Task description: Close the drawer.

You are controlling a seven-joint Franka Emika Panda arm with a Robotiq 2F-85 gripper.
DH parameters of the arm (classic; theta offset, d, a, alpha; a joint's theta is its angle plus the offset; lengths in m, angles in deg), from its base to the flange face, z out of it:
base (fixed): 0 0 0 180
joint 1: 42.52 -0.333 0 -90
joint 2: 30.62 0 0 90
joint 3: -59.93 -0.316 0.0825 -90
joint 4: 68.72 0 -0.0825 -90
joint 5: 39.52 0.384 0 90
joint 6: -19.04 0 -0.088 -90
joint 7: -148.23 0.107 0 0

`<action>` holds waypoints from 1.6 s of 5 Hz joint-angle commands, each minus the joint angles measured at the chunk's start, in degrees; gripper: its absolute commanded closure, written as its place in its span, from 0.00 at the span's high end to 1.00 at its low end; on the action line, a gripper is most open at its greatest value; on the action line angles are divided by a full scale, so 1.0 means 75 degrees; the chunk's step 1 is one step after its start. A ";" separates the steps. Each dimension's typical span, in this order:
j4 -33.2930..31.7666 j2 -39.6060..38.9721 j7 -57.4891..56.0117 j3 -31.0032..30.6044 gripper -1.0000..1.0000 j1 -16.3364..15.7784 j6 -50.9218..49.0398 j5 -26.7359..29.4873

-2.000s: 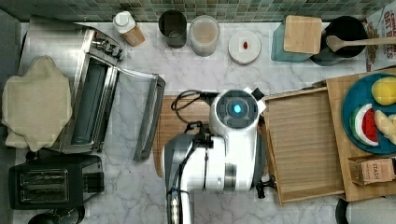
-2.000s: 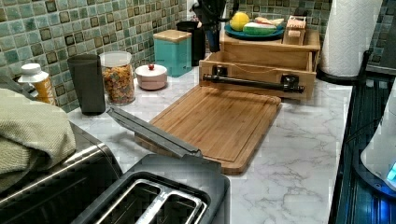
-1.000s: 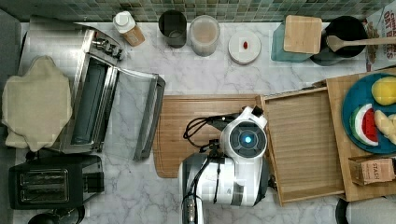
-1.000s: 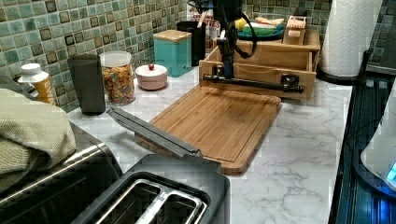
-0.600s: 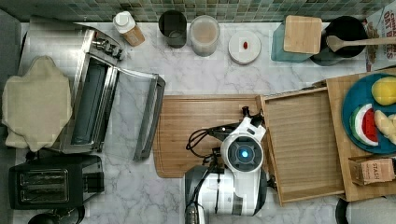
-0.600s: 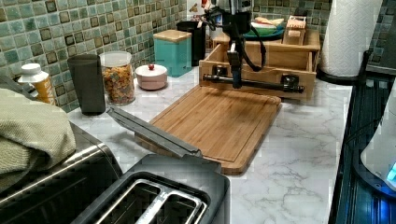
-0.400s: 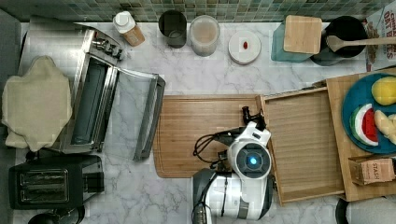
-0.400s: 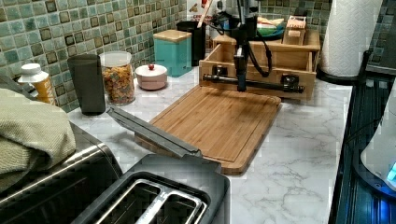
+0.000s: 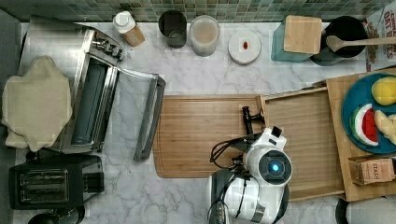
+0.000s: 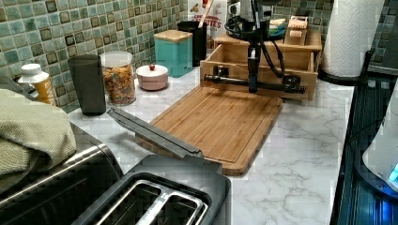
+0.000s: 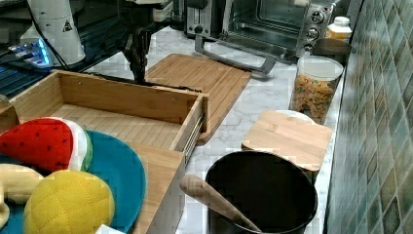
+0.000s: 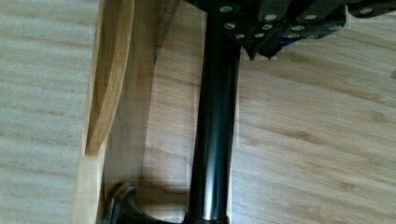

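Light-wood and wide open, the drawer [image 9: 301,140] sticks out from its box at the top view's right, its front panel overhanging the edge of the bamboo cutting board [image 9: 205,135]. A black bar handle [image 10: 256,83] runs along that front. The pincer [image 10: 253,84] hangs straight down at this handle, about midway along it in the left view, seemingly so the arm can push the front panel toward the box; its fingers are together. On the box top sits a teal plate [image 9: 351,116] of toy fruit, so a smooth push would likely keep it steady. Across the marble surface [image 9: 187,70] stand a toaster oven [image 9: 100,88] with its door down, a toaster [image 9: 51,182] and a pasta jar [image 10: 118,77], all well clear of the drawer's path.
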 commanded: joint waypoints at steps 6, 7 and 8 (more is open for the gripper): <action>0.5081 -0.3103 -0.3985 0.1261 0.00 0.1993 -0.0346 0.1982; 0.5051 -0.2833 -0.3243 0.1495 0.00 0.1994 -0.0378 0.1184; 0.4203 -0.2578 -0.2026 0.2065 0.00 0.1473 0.1063 0.0232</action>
